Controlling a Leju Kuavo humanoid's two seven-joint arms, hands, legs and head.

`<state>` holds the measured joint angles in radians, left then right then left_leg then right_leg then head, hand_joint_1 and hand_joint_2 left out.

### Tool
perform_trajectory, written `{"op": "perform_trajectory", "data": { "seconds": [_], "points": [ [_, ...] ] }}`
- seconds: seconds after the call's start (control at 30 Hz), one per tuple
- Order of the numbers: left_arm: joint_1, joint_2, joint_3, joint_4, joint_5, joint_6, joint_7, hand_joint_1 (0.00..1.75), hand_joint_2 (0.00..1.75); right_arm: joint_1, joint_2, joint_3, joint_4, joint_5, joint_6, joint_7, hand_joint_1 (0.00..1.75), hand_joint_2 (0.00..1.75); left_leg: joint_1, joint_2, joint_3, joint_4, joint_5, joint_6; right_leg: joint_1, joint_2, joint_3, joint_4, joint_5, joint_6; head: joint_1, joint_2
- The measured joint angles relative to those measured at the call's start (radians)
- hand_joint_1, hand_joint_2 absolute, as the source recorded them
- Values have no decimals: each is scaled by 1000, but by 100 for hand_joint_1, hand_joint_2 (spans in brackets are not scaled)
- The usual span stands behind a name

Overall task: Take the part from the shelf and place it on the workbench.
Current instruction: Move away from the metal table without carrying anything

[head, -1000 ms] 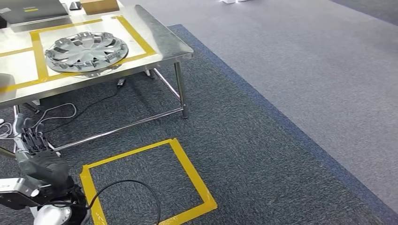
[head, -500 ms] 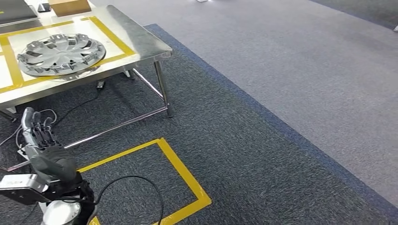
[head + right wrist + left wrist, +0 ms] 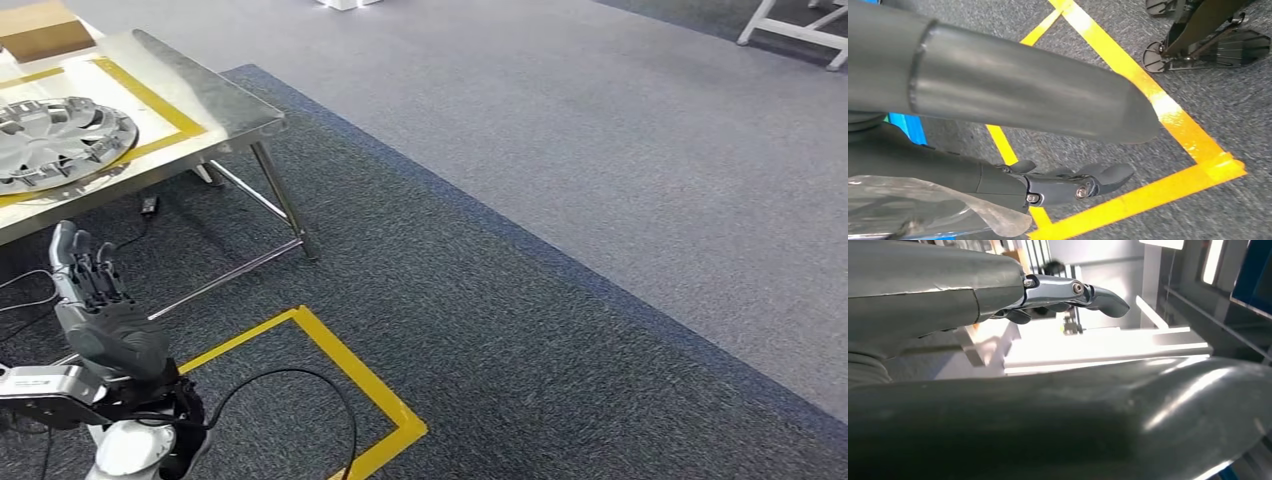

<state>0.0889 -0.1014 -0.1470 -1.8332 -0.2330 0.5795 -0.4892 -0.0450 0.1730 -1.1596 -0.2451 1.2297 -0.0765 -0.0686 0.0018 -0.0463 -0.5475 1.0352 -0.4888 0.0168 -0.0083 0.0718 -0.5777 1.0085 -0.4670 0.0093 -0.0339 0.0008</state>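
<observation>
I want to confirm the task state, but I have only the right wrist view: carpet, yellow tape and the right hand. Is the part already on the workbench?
Observer: Yes. In the head view a silver wheel cover lies flat on the steel workbench.
Operator: Does the left hand hold something?
Observer: No. The left hand is in front of the workbench, over the carpet, with its fingers straight and nothing in them.
Operator: Is anything else on the workbench?
Observer: A brown cardboard box sits at its far edge, apart from the wheel cover.
</observation>
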Motion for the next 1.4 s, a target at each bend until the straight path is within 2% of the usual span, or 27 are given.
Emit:
{"op": "perform_trajectory", "data": {
  "seconds": [0.03, 0.1, 0.17, 0.27, 0.3, 0.33, 0.37, 0.43, 0.5, 0.53, 0.6, 0.67, 0.7, 0.77, 0.8, 0.83, 0.87, 0.9, 0.97, 1.0, 1.07, 1.13, 1.2, 1.27, 1.3, 1.33, 1.4],
  "points": [
    [-4, 1, -2, 2, 2, 1, 0, 0, 0, 0, 1, -1, 0, 0, 0, 3, 0, 0, -1, -6, 6, -17, -1, 2, -1, 6, -5, 0, 2, 5, 0, 0],
    [-11, 2, -7, 8, 5, 3, -1, 0, 0, 2, 1, -4, 0, 1, -1, 11, 0, 0, -1, 7, 7, -27, 4, 5, -5, 16, -14, -1, 7, 18, 0, 0],
    [-18, 2, -12, 12, 9, 5, -1, 0, 0, 5, 0, -8, 0, 3, -2, 21, 0, 0, 4, 24, 10, -39, 12, 13, -4, -10, -34, 29, -14, 27, 3, 0],
    [-21, 3, -19, 20, 14, 6, -2, 0, 0, 4, 0, -13, 0, 8, -4, 34, 0, 0, 5, 55, 8, -44, 15, 20, -5, -58, -119, 203, -103, 39, 11, 0],
    [-21, 3, -21, 24, 15, 6, -2, 0, 0, 4, 0, -15, 0, 9, -5, 37, 0, 0, 5, 66, 7, -44, 15, 19, -7, -63, -143, 254, -120, 42, 11, 0],
    [-21, 3, -23, 27, 16, 6, -2, 0, 0, 4, 0, -16, 0, 10, -5, 38, 0, 0, 5, 76, 7, -44, 15, 19, -9, -66, -152, 275, -120, 46, 11, 0],
    [-22, 3, -24, 30, 16, 6, -2, 0, 0, 6, -1, -17, -1, 10, -6, 39, 0, 0, 6, 85, 8, -43, 14, 17, -11, -70, -139, 255, -101, 49, 11, 0],
    [-24, 3, -27, 34, 18, 6, -2, 0, 0, 6, -3, -19, -1, 11, -8, 41, 0, 0, 7, 101, 10, -40, 10, 10, -14, -95, -67, 124, -42, 52, 12, 0],
    [-27, 4, -29, 37, 20, 6, -2, 0, 0, 3, -5, -19, -2, 12, -8, 40, 0, 0, 2, 113, 11, -33, 3, -2, -12, -118, -6, 17, -12, 43, 12, 0],
    [-29, 4, -30, 38, 22, 6, -2, 0, 0, 2, -4, -20, -1, 12, -9, 39, 0, 0, -1, 119, 11, -30, 2, -7, -10, -122, 3, 1, -13, 36, 11, 0],
    [-32, 5, -34, 40, 24, 6, -2, 0, 0, 2, -4, -20, -1, 12, -9, 37, 0, 0, -2, 129, 13, -29, -1, -16, -8, -106, 2, 2, -11, 19, 10, 0],
    [-34, 6, -38, 43, 25, 6, -2, 0, 0, 2, -4, -21, -1, 12, -10, 34, 0, 0, 2, 112, 6, -3, -25, -26, -10, -92, 1, 1, -8, 7, 8, 0],
    [-34, 8, -39, 43, 25, 7, -2, 0, 0, 1, -5, -21, -1, 12, -11, 34, 0, 0, 4, 95, -10, 38, -53, -30, -12, -85, 1, -1, -7, 1, 7, 0],
    [-33, 11, -40, 47, 26, 7, -2, 0, 0, -1, -5, -23, -2, 11, -12, 33, 0, 0, 5, 66, -68, 172, -120, -32, -10, -68, 0, 0, -6, -5, 5, 0],
    [-31, 13, -40, 49, 27, 7, -2, 0, 0, -1, -5, -23, -2, 11, -13, 33, 0, 0, 5, 61, -96, 232, -141, -31, -9, -58, 0, 0, -5, -6, 5, 0],
    [-29, 13, -40, 51, 27, 8, -2, 0, 0, -1, -5, -23, -2, 11, -13, 33, 0, 0, 5, 59, -112, 264, -144, -29, -8, -48, 0, 0, -5, -7, 5, 0],
    [-28, 14, -41, 52, 27, 8, -2, 0, 0, -1, -5, -24, -2, 10, -13, 34, 0, 0, 5, 58, -110, 257, -125, -26, -6, -38, 0, 0, -5, -7, 5, 0],
    [-28, 14, -41, 54, 28, 9, -2, 0, 0, 0, -5, -24, -2, 10, -12, 35, 0, 0, 5, 53, -92, 213, -91, -21, -5, -27, 2, 0, -5, -7, 5, 0],
    [-28, 16, -41, 55, 28, 10, -2, 0, 0, 0, -3, -24, -1, 11, -11, 39, 0, 0, 3, 22, -33, 77, -20, -4, -4, -8, 3, 1, -4, -5, 6, 0],
    [-28, 17, -41, 55, 29, 10, -2, 0, 0, -1, -1, -24, 0, 11, -10, 42, 0, 0, 2, 6, -11, 23, -2, 2, -4, 0, 0, 2, -3, -2, 5, 0],
    [-28, 19, -43, 55, 31, 10, -2, 0, 0, -2, 1, -24, 0, 11, -10, 47, 0, 0, -1, -7, 2, -17, 0, 6, -7, 13, -10, 3, 2, 8, 4, 0],
    [-29, 20, -47, 55, 33, 10, -2, 0, 0, 2, 1, -25, 0, 12, -9, 51, 0, 0, 0, 6, 4, -29, 6, 8, -10, 19, -17, 1, 5, 21, 3, 0],
    [-30, 20, -50, 55, 33, 8, -2, 0, 0, 3, 1, -25, 0, 12, -8, 53, 0, 0, 5, 24, 8, -42, 14, 14, -9, -10, -40, 38, -21, 31, 9, 0],
    [-28, 20, -52, 57, 33, 7, -2, 0, 0, 0, 1, -25, 0, 12, -8, 54, 0, 0, 5, 45, 8, -45, 16, 17, -8, -49, -99, 155, -82, 36, 16, 0],
    [-27, 20, -52, 58, 34, 7, -2, 0, 0, -1, 1, -25, 0, 12, -7, 54, 0, 0, 4, 56, 7, -45, 16, 17, -9, -58, -131, 221, -108, 39, 17, 0],
    [-27, 20, -53, 59, 34, 7, -2, 0, 0, -1, 1, -25, 0, 12, -7, 54, 0, 0, 4, 67, 7, -45, 16, 17, -10, -63, -152, 264, -119, 41, 17, 0],
    [-26, 20, -55, 61, 33, 7, -2, 0, 0, 0, 1, -26, 0, 12, -7, 54, 0, 0, 3, 80, 7, -44, 15, 17, -10, -67, -163, 290, -115, 44, 17, 0]
  ]
}}
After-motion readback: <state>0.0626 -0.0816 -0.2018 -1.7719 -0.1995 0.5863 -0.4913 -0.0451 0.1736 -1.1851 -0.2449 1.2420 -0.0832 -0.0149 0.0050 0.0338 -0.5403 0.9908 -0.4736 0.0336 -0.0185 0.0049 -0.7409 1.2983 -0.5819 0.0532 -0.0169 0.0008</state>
